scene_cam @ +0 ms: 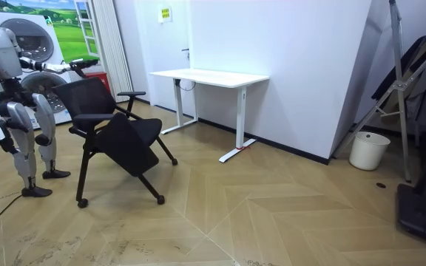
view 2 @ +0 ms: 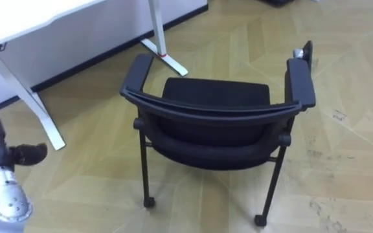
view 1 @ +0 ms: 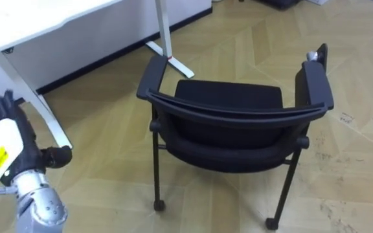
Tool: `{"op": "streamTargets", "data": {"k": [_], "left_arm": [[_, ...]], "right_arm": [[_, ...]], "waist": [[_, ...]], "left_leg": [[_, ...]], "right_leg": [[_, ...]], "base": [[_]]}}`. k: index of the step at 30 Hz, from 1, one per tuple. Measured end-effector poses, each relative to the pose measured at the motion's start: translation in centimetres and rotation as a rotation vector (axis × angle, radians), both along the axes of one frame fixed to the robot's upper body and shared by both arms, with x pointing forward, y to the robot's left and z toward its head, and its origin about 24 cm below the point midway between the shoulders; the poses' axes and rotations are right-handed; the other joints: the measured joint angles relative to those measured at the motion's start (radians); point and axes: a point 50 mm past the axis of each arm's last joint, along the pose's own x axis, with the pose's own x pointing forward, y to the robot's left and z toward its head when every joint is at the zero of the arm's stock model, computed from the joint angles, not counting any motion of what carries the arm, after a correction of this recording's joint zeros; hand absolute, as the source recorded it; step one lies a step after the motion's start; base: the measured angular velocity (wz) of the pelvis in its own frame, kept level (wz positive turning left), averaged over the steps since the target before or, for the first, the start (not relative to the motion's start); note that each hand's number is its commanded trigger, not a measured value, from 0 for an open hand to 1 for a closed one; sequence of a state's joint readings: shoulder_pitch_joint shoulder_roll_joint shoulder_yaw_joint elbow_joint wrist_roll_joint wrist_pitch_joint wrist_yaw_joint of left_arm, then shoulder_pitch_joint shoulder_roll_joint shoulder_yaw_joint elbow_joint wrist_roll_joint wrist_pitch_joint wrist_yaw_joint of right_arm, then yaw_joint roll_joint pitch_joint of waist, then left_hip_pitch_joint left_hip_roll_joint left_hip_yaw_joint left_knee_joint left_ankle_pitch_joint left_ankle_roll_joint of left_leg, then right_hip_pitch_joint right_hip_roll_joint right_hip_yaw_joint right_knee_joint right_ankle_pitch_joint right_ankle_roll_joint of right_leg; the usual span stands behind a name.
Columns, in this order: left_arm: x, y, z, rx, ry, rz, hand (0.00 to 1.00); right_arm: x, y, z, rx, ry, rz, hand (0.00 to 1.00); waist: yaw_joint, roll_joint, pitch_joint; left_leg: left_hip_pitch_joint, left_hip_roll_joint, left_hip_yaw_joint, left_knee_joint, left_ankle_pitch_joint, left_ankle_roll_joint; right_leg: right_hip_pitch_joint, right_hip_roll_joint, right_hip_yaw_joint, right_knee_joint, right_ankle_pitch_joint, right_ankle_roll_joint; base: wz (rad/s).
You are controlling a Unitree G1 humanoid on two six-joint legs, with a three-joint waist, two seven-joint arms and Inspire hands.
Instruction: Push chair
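The robot's left hand (view 1: 5, 145) is raised at the lower left of the eye view, with straight fingers, the thumb spread out, and nothing in it. The black armchair on casters (view 1: 228, 103) stands apart from it to the right, untouched. Its backrest faces the robot and the white desk (view 1: 24, 26) is beyond it.

bright, even indoor light; soft shadow beneath chair (view 1: 228, 103)
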State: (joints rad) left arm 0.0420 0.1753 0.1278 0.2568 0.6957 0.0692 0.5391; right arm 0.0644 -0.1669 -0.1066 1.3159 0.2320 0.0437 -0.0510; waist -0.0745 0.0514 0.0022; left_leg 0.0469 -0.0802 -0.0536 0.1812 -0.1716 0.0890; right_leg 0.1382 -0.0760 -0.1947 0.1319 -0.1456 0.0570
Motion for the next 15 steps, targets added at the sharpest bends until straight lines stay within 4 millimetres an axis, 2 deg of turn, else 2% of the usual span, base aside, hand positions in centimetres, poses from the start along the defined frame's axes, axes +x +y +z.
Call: {"op": "streamTargets", "data": {"k": [4,7,12,15], "left_arm": [[0.7,-1.8,1.1,0.115,-0.014,-0.096,0.0],[1.1,-3.2,1.8,0.177,-0.034,-0.164,0.0],[1.3,-5.4,1.4,0.243,0.0,-0.272,0.0],[1.5,-6.5,2.2,0.308,-0.013,-0.325,0.0]], "right_arm": [[0.0,0.1,0.0,0.004,-0.001,0.008,0.0],[0.2,0.2,0.0,0.002,-0.003,0.035,0.0],[0.6,0.3,0.0,0.01,-0.01,0.057,0.0],[0.9,0.4,0.0,0.011,-0.014,0.069,0.0]], "waist": [[-0.006,-0.004,0.0021],[-0.012,-0.009,0.0008],[-0.025,-0.013,0.0007],[-0.029,-0.014,0.0001]], "left_leg": [[-0.002,0.004,-0.001,-0.005,0.0,0.0],[-0.002,0.004,-0.002,-0.006,0.0,0.0],[-0.001,0.005,0.004,-0.003,0.0,0.0],[-0.012,0.005,0.011,-0.006,0.0,0.0]], "right_leg": [[-0.001,0.0,0.002,-0.002,0.0,0.0],[0.0,0.0,0.003,-0.003,0.0,0.0],[-0.002,0.0,0.007,-0.008,0.0,0.0],[-0.012,0.0,0.006,-0.014,0.0,0.0]], "base": [[-0.01],[0.0],[-0.03],[-0.06]]}}
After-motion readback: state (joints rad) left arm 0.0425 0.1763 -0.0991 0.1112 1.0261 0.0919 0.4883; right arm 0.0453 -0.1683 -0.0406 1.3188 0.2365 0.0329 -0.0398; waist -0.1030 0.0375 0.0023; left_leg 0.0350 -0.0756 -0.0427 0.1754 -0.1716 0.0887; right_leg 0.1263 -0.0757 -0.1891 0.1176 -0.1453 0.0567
